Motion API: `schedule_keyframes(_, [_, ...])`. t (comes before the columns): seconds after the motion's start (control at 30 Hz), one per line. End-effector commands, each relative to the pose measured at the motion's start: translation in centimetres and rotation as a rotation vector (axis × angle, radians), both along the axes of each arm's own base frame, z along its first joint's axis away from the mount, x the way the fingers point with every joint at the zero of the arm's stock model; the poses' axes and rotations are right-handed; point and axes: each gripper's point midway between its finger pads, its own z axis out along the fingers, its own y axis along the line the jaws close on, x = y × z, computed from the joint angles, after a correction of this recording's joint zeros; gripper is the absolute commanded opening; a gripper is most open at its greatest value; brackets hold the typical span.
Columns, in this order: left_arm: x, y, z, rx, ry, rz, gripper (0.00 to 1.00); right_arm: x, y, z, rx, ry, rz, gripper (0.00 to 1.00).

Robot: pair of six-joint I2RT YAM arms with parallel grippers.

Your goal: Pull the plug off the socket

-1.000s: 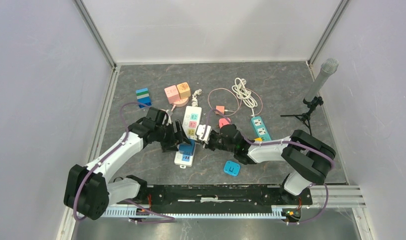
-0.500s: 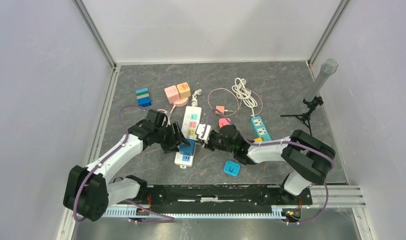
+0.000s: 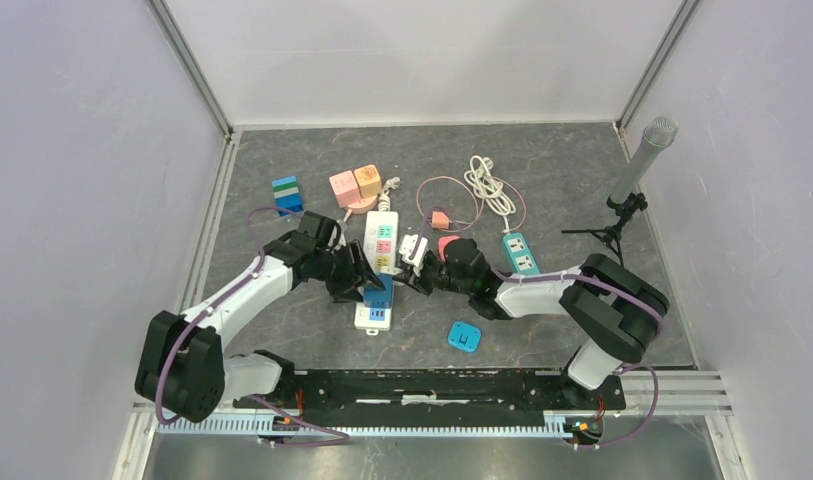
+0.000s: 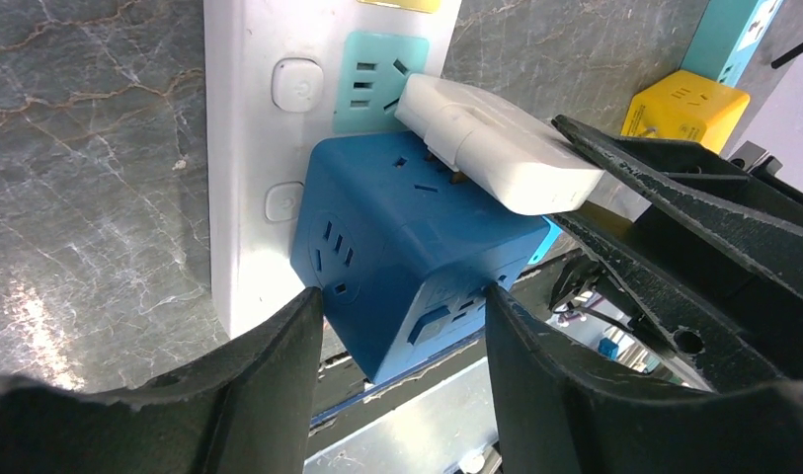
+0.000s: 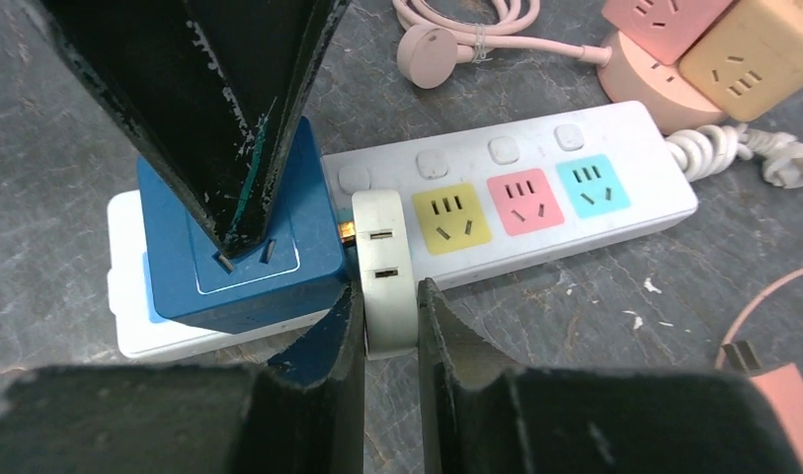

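Grey marbled surface (image 3: pixel 582 170) inside white walls carries a white power strip (image 5: pixel 624 158) near the middle, with a blue cube adapter (image 4: pixel 407 257) seated at its near end. Our task's thing, the white plug (image 5: pixel 384 267), sticks out of the cube's far face. A sliver of its pins shows in the gap, so we judge it partly drawn but not free.

Our right end effector (image 5: pixel 389 296) is closed on the plug, one finger on each flat side. Our left end effector (image 4: pixel 402 306) straddles the cube, its fingers pressed against opposite sides as a brace.

We take this as the pulling step itself. Next we need a straight draw toward the strip's far end, in line with the pins, while the left arm holds the cube and strip down.
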Motion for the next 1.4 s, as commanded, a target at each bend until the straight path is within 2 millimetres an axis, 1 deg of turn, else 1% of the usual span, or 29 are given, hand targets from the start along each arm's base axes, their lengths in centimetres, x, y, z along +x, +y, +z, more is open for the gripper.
schedule_keyframes(0.0, [-7.3,4.9,-6.1,0.285,0.310,-0.012,0.56,3.0,-3.3,-1.8,-0.152,-0.146,-0.200,0.00])
schedule_keyframes(0.07, [-7.4,4.9,-6.2,0.288,0.319,-0.018,0.56,4.0,-4.3,-1.4,-0.177,-0.198,-0.258,0.00])
schedule_keyframes(0.13, [-7.5,4.9,-6.3,0.290,0.326,-0.023,0.55,4.9,-4.6,-0.7,-0.180,-0.227,-0.304,0.00])
schedule_keyframes(0.2, [-7.6,4.9,-6.4,0.294,0.332,-0.025,0.55,5.5,-4.7,0.3,-0.133,-0.216,-0.346,0.00])
schedule_keyframes(0.27, [-7.6,4.9,-6.5,0.296,0.337,-0.028,0.54,5.2,-3.9,0.9,-0.059,-0.158,-0.327,0.00])
schedule_keyframes(0.33, [-7.5,4.9,-6.5,0.297,0.336,-0.032,0.54,4.9,-3.2,0.7,-0.051,-0.131,-0.295,0.00])
schedule_keyframes(0.4, [-7.5,4.8,-6.4,0.296,0.333,-0.036,0.54,4.9,-3.3,0.9,-0.033,-0.120,-0.306,0.00])
schedule_keyframes(0.5, [-7.0,4.7,-6.2,0.296,0.312,-0.037,0.55,5.2,-3.5,2.0,-0.007,-0.102,-0.316,0.00])
schedule_keyframes(0.57, [-6.3,4.5,-5.9,0.293,0.292,-0.041,0.57,5.7,-3.6,2.8,0.012,-0.061,-0.344,0.00])
schedule_keyframes(0.63, [-5.6,4.2,-5.5,0.287,0.274,-0.046,0.58,6.5,-3.9,3.2,0.001,-0.010,-0.386,0.00])
schedule_keyframes(0.7, [-4.9,4.0,-5.3,0.286,0.262,-0.049,0.59,7.2,-4.6,3.0,-0.040,0.058,-0.433,0.00])
schedule_keyframes(0.73, [-4.7,4.0,-5.3,0.288,0.258,-0.052,0.59,7.5,-4.8,3.2,-0.048,0.083,-0.450,0.00])
schedule_keyframes(0.77, [-4.5,4.0,-5.3,0.296,0.256,-0.053,0.59,7.5,-5.1,2.9,-0.070,0.113,-0.461,0.00])
schedule_keyframes(0.83, [-4.6,4.3,-5.5,0.309,0.257,-0.052,0.58,7.2,-5.4,2.6,-0.088,0.150,-0.440,0.00])
schedule_keyframes(0.9, [-4.9,5.0,-6.0,0.343,0.261,-0.048,0.57,6.3,-5.4,2.0,-0.083,0.223,-0.421,0.00])
schedule_keyframes(1.0, [-5.5,5.6,-6.4,0.370,0.269,-0.048,0.56,4.6,-6.0,0.5,-0.110,0.313,-0.400,0.00])
schedule_keyframes(1.07, [-5.3,5.7,-6.2,0.374,0.254,-0.042,0.57,3.3,-6.6,-0.5,-0.137,0.362,-0.386,0.00])
schedule_keyframes(1.13, [-4.6,5.5,-5.6,0.367,0.220,-0.030,0.59,2.3,-7.5,-1.4,-0.153,0.403,-0.408,0.00])
schedule_keyframes(1.23, [-2.9,4.8,-4.3,0.336,0.157,-0.014,0.64,1.1,-8.9,-2.9,-0.191,0.464,-0.439,0.01])
schedule_keyframes(1.3, [-1.2,3.6,-3.1,0.286,0.090,-0.010,0.68,0.3,-9.4,-3.7,-0.235,0.502,-0.434,0.02])
schedule_keyframes(1.37, [0.4,2.5,-1.8,0.231,0.022,0.003,0.71,-0.9,-10.2,-4.8,-0.288,0.560,-0.433,0.04])
